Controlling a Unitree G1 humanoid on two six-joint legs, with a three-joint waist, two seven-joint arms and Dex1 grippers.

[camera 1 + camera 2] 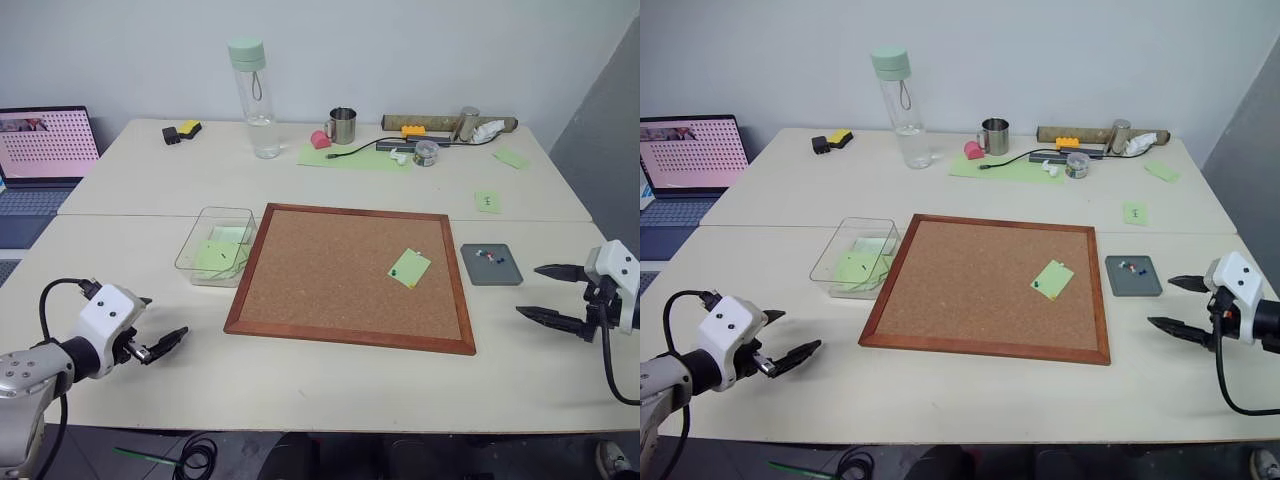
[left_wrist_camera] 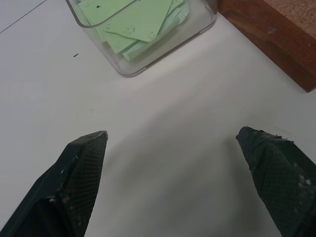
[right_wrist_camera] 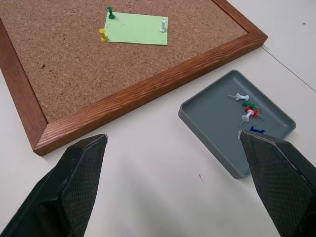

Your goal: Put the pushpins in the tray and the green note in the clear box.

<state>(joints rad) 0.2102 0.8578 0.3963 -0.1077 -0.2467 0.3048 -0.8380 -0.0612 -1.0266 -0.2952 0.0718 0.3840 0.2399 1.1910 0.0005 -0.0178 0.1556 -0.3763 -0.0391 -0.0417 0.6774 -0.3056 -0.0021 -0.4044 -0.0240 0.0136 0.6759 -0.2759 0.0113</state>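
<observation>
The green note [image 3: 137, 27] lies on the cork board [image 1: 350, 275], held by a green pushpin [image 3: 110, 12], a yellow one [image 3: 103, 34] and a white one [image 3: 163, 24]. To the board's right, the grey tray [image 1: 506, 274] holds several pushpins [image 3: 248, 109]. On the board's left stands the clear box [image 1: 192, 250] with green slips inside. My left gripper [image 1: 165, 318] hovers open and empty over the table in front of the box. Just right of the tray, my right gripper [image 1: 528, 290] is open and empty too.
At the back of the table stand a clear bottle [image 1: 253, 97], a metal mug [image 1: 342, 125], a long green sheet [image 1: 355, 155] with cables and small items, and a black and yellow object [image 1: 182, 131]. A small green slip [image 1: 487, 201] lies behind the tray. A laptop [image 1: 45, 150] sits far left.
</observation>
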